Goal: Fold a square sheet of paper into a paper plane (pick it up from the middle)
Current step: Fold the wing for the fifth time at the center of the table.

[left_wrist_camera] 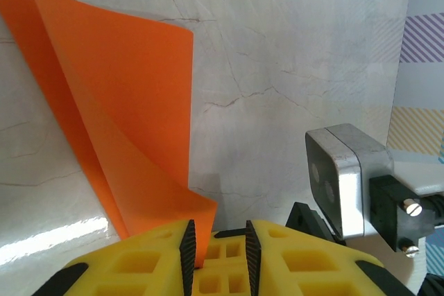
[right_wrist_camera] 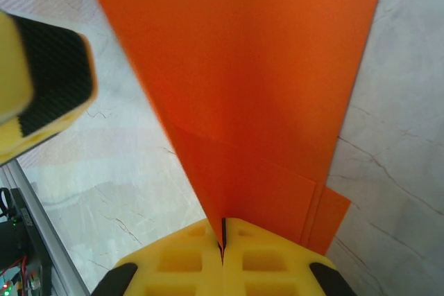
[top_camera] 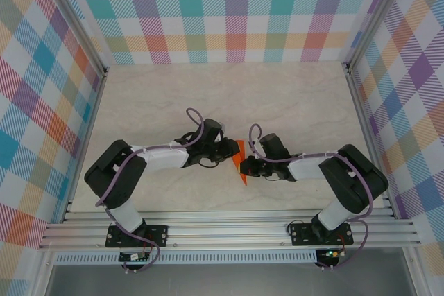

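Two robot arms are seen meeting at the middle of a pale marble-patterned table (top_camera: 291,102), walled in by pastel checked panels (top_camera: 229,12). A thin bright orange sheet of paper (top_camera: 243,175) is caught between them. From the overhead camera the sheet is reduced to a narrow sliver pointing toward the near edge. The left gripper (top_camera: 227,152) and the right gripper (top_camera: 245,166) are crowded so close on either side of it that their jaws cannot be made out there.

The detail is supplied by the right wrist camera. The right gripper's yellow fingers (right_wrist_camera: 173,261) are clenched together on the bottom edge of the paper. A layered fold is visible just above them, and a further layer projects at the lower right. One yellow, black-padded finger of the left gripper (right_wrist_camera: 48,81) is caught, blurred, at the upper left, apart from the sheet.

In the left wrist view the left gripper's ribbed black pads (left_wrist_camera: 187,254) are shown parted. A corner of the curling sheet lies in the gap against the pad at the picture's left, unclamped. A silver and black camera housing (left_wrist_camera: 343,178) on the other arm is seen at the right.

The far end of the sheet is cut off by the frame in both wrist views, so its full outline cannot be told.
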Motion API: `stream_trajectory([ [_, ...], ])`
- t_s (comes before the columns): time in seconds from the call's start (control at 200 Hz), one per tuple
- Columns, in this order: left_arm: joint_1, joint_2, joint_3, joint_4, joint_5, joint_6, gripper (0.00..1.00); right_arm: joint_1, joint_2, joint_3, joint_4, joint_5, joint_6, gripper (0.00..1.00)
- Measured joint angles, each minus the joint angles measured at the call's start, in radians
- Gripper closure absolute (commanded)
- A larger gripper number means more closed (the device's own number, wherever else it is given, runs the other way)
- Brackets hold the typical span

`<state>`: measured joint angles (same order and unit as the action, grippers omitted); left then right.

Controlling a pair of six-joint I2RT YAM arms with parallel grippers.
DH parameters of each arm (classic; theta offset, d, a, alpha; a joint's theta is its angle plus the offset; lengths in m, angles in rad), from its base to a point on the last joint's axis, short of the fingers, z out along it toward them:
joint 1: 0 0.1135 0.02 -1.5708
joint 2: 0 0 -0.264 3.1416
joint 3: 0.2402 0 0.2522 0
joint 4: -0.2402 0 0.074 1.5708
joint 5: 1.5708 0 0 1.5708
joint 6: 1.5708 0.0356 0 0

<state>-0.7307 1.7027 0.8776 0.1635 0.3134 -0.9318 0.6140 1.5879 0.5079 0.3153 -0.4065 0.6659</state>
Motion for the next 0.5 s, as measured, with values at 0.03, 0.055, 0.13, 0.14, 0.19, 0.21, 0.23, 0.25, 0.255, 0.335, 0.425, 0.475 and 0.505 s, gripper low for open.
stream_trajectory([
  [0.03,0.000,0.006,0.001,0.006,0.004,0.001,0.71,-0.002,0.000,-0.005,0.007,-0.002,0.005,0.98],
  [0.055,0.000,0.012,0.002,0.010,0.008,0.000,0.71,-0.004,0.000,-0.007,0.011,-0.004,0.008,0.98],
  [0.13,0.000,0.034,0.008,0.023,0.017,0.001,0.71,-0.006,0.000,-0.016,0.024,-0.007,0.019,0.97],
  [0.14,0.000,0.037,0.008,0.024,0.018,0.001,0.71,-0.007,0.000,-0.017,0.025,-0.007,0.021,0.97],
  [0.19,0.000,0.055,0.015,0.027,0.021,0.001,0.71,-0.008,0.000,-0.018,0.029,-0.008,0.028,0.96],
  [0.21,0.000,0.062,0.018,0.029,0.024,0.001,0.71,-0.008,0.000,-0.018,0.029,-0.008,0.031,0.95],
  [0.23,0.000,0.069,0.020,0.031,0.025,0.001,0.71,-0.008,0.000,-0.018,0.029,-0.010,0.031,0.95],
  [0.25,0.000,0.075,0.023,0.032,0.027,0.001,0.71,-0.009,0.000,-0.018,0.029,-0.010,0.031,0.95],
  [0.255,0.000,0.077,0.024,0.033,0.027,0.001,0.71,-0.009,0.000,-0.018,0.029,-0.011,0.032,0.94],
  [0.335,0.000,0.102,0.031,0.048,0.031,0.004,0.72,-0.010,0.000,-0.018,0.027,-0.011,0.034,0.93],
  [0.425,-0.001,0.123,0.045,0.050,0.035,0.008,0.72,-0.010,-0.002,-0.018,0.020,-0.010,0.035,0.89],
  [0.475,-0.001,0.126,0.048,0.050,0.035,0.010,0.72,-0.010,-0.008,-0.018,0.011,-0.007,0.035,0.85],
  [0.505,-0.001,0.126,0.049,0.049,0.034,0.012,0.72,-0.010,-0.014,-0.018,0.003,-0.005,0.036,0.83],
])
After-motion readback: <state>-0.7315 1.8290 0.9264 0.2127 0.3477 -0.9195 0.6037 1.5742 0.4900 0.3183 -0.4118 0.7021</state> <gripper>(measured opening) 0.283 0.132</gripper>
